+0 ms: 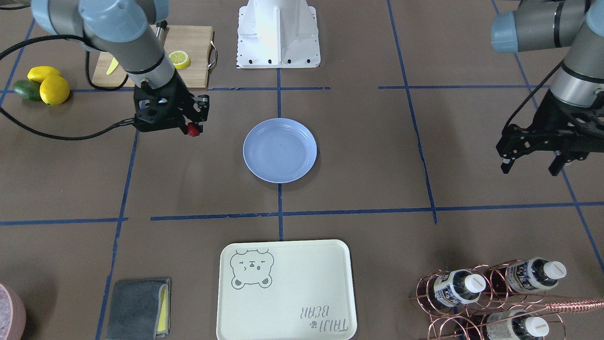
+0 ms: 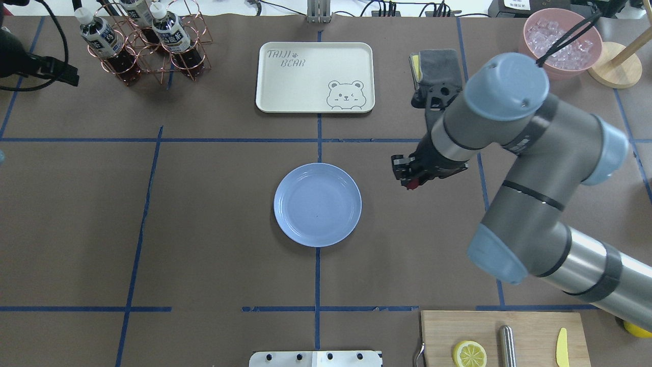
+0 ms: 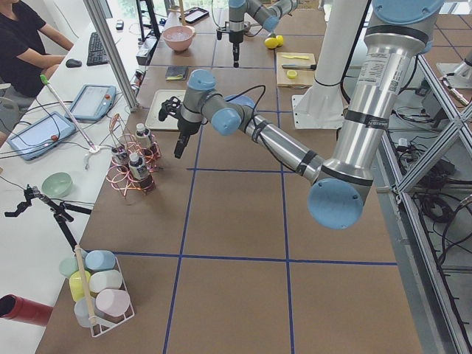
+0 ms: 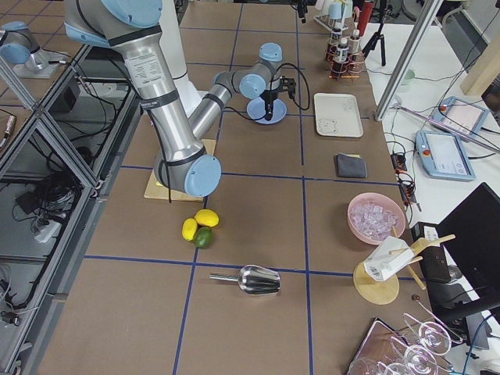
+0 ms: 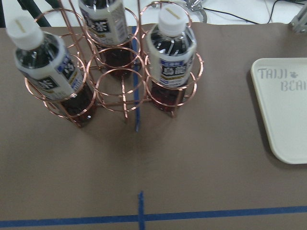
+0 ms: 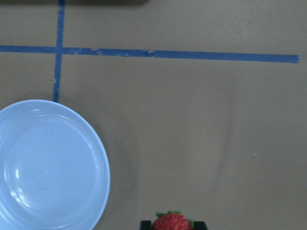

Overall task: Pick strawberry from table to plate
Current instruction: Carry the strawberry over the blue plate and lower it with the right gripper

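My right hand [image 2: 410, 182] is clenched on the strawberry [image 6: 171, 223]. It seems to be clear of the tabletop [image 2: 204, 229], near the plate [image 2: 317, 204] at its 3 o'clock in the overhead view. The left hand [image 1: 529, 167] hangs released, well apart. I'd carry the berry level toward 9 o'clock, stop over the plate's middle, lower close, then let go so it can't roll out.

Bright, even overhead light; soft shadows, faint sheen on the plate [image 6: 48, 163]; sharp focus.
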Robot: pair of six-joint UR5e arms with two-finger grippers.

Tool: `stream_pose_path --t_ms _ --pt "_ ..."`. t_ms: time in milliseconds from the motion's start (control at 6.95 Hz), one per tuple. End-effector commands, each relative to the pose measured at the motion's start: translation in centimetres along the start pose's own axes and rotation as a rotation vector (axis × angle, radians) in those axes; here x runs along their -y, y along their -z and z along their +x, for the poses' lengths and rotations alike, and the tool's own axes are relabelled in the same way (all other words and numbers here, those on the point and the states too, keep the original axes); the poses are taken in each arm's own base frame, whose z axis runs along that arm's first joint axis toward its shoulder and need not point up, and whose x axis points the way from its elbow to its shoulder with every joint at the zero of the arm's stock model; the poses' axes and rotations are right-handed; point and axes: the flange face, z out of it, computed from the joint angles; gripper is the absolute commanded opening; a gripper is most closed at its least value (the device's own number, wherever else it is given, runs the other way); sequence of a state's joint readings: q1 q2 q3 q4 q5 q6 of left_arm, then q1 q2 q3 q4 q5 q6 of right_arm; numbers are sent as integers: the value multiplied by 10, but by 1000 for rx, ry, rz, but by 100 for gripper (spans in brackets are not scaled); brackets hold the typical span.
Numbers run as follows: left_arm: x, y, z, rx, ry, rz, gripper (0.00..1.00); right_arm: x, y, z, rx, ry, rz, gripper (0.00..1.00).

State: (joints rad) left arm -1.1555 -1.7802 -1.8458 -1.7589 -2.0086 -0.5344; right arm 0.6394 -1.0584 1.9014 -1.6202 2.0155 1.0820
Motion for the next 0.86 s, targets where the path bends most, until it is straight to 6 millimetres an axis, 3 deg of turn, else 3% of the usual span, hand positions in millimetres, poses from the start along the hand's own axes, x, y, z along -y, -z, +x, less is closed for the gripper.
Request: stream_pose_path --t_ms 0,144,288,576,720 --pt "-21 -11 -87 39 -89 -77 100 5 -32 -86 -20 -29 25 0" --pt "-28 -11 -111 42 -94 -103 100 12 -50 -116 -43 -29 23 0" --pt "-41 -19 -122 35 -76 -155 100 21 -65 -142 -68 -38 26 0" --pt "-59 -22 -142 20 -106 -214 100 36 -91 -167 -47 -22 58 0" --pt "-60 -21 -141 1 -104 -217 100 29 -106 -169 -66 -17 47 0"
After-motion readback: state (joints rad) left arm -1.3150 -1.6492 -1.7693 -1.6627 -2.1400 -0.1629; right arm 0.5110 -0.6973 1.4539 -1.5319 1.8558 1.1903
